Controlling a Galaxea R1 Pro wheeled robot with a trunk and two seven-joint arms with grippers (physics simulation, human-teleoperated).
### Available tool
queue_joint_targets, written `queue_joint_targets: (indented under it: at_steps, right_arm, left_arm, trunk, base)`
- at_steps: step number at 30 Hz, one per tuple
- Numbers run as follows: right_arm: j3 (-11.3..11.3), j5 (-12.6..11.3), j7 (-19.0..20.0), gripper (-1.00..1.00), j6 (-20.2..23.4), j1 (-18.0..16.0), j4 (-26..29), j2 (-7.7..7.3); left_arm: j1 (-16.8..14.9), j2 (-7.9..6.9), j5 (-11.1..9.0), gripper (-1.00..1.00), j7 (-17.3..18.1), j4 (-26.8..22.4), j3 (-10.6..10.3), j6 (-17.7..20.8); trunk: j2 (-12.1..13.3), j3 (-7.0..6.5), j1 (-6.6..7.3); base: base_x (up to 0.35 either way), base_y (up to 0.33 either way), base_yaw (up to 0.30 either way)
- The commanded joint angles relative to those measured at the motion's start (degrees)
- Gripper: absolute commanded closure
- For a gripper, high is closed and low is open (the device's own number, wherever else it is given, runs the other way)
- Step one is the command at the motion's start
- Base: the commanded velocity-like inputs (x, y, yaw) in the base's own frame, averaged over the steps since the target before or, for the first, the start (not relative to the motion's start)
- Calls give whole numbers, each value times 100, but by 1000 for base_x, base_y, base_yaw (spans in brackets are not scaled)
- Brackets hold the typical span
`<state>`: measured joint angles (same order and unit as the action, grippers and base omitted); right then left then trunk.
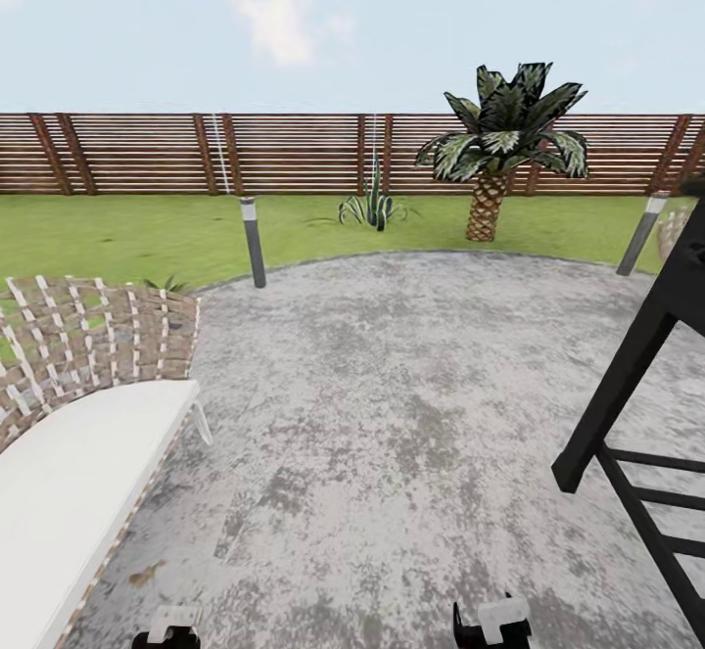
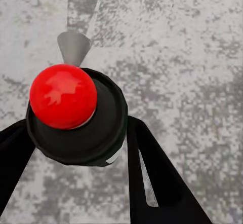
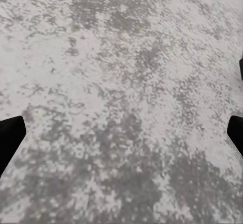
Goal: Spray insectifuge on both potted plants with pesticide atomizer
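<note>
Nearest the camera, at the bottom edge of the head view, are the two grippers. The left gripper [image 1: 166,629] has its fingers [image 2: 152,168] closed against a dark round body with a red ball on top. I judge this to be the pesticide atomizer [image 2: 98,135] seen end-on and pinched there for carrying, though I cannot tell for sure. The right gripper [image 1: 494,622] is spread wide with nothing between, free above the stone patio [image 1: 392,404]. At left stands a wicker chair [image 1: 93,336] with a white cushion, and small green leaf tips [image 1: 168,284] rise behind its back; whether they belong to a potted plant is unclear. Further right come a grey bollard light [image 1: 254,243] at the patio rim, a spiky clump [image 1: 372,207] in the grass, a palm [image 1: 499,145] before the fence [image 1: 127,152], and at the right edge the black grill [image 1: 636,404]. The robot seems to be under way, looking for the plants.
</note>
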<state>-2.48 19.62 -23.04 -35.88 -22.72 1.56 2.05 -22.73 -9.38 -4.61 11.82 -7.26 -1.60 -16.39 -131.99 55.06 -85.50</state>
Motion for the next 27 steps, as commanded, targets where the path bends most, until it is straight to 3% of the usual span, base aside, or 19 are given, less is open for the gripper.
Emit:
queue_joint_targets:
  at_steps: [1,27]
  right_arm:
    - [-24,40,-60,-100,4,-4,-6,-1]
    - [-24,42,-52,-100,11,-4,-6,4]
  left_arm:
    - [-4,-2,-49,100,30,6,-15,-11]
    - [11,-2,-49,100,30,7,-15,-7]
  trunk:
    - [-2,5,-2]
    - [-2,5,-2]
  base:
    - [335,0,0]
    - [335,0,0]
